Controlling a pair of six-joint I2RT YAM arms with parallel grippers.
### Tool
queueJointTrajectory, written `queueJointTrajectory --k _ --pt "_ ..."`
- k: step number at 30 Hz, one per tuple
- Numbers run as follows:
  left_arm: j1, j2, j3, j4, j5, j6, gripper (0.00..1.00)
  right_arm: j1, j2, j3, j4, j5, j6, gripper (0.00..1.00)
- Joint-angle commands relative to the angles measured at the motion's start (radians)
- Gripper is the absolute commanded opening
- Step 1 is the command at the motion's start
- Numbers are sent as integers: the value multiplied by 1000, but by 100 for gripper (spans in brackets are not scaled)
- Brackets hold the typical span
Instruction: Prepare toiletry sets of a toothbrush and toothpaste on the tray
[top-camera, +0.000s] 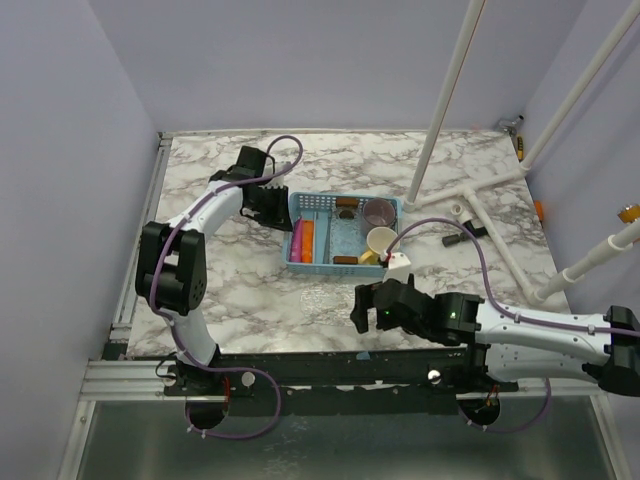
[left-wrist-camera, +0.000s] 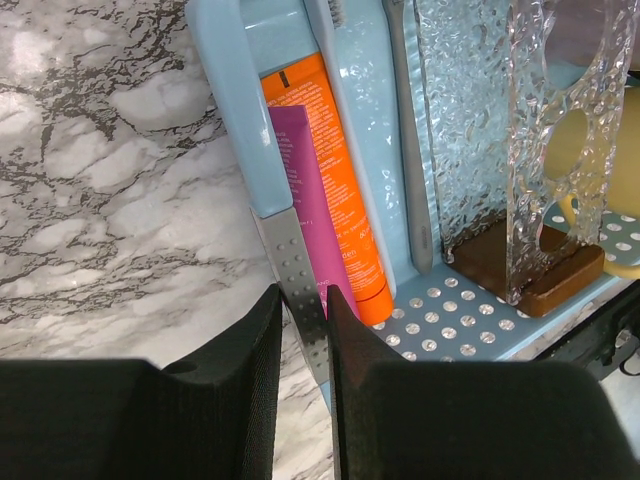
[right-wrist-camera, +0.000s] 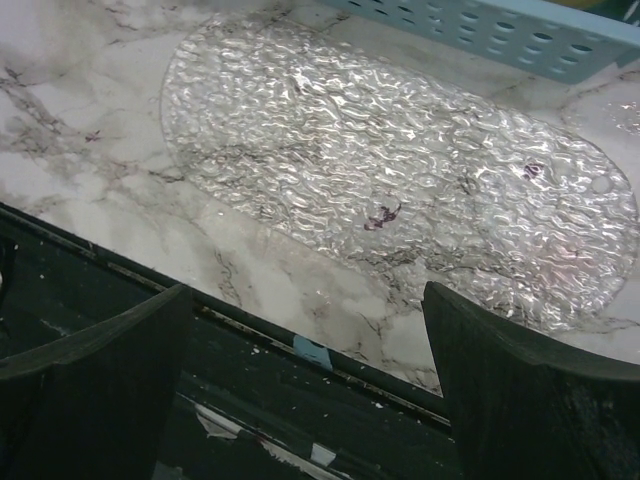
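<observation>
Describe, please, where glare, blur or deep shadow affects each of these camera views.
Top external view: soft, even light; the light blue perforated plastic basket is sharp. Left wrist view: the clear dimpled plastic panel glints and warps what lies behind it; the black left claw is a dark mass. Right wrist view: the clear dimpled oval mat sparkles with glare; the right claw is underexposed.

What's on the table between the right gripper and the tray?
A clear bumpy oval mat lies flat between the right gripper and the tray; the right wrist view shows it.
</observation>
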Motion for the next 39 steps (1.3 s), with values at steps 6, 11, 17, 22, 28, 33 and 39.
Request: queueJointTrajectory --k 6,11,17,22,28,33,39 --pt "-28 -46 -18 14 -2 -32 4 0 59 60 -106 199 77 100" --pt "-29 -35 -22 21 -19 -61 0 -70 143 107 -71 198 22 100" --pt "-29 -46 -29 19 -47 -89 18 -148 223 128 31 147 -38 100" --pt "-29 -66 -31 17 -53 -109 36 -176 282 149 99 123 -50 100" --pt "-29 -114 -33 6 -101 -139 54 -181 378 179 158 84 -47 100" --pt "-29 -163 -15 -55 -230 -159 57 -187 440 203 165 107 -21 100" --pt "-30 -278 -63 -74 -291 -204 57 -206 492 237 170 128 2 100"
